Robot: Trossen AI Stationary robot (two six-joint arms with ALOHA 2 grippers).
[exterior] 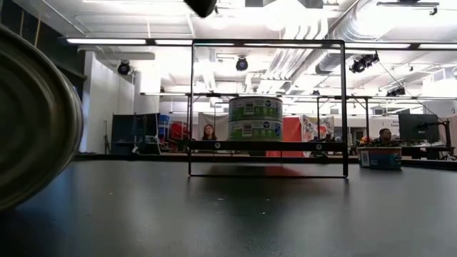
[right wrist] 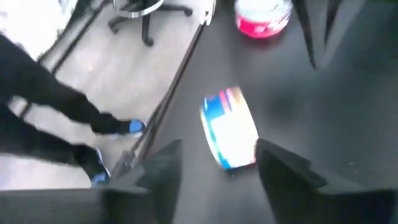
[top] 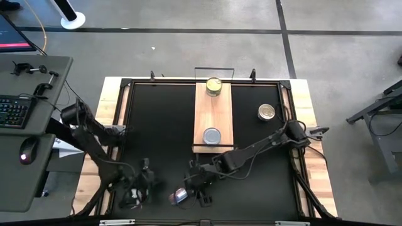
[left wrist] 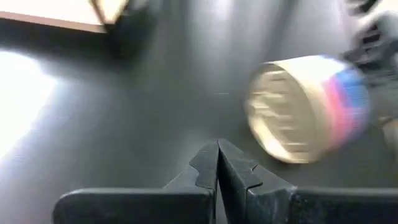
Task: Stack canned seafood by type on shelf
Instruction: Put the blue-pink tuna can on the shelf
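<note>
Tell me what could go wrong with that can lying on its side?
The blue-labelled can lies on its side inside the open right gripper, so it might roll away when squeezed. The table edge is close; it could roll off. The shut left gripper sits nearby, so the arms might bump.

Light wood shelf (top: 213, 113), matt black tabletop (top: 157, 125)

Two slim black jointed arms trail thin dark cables; the left claw (left wrist: 217, 165) has matte, notched fingers.
</note>
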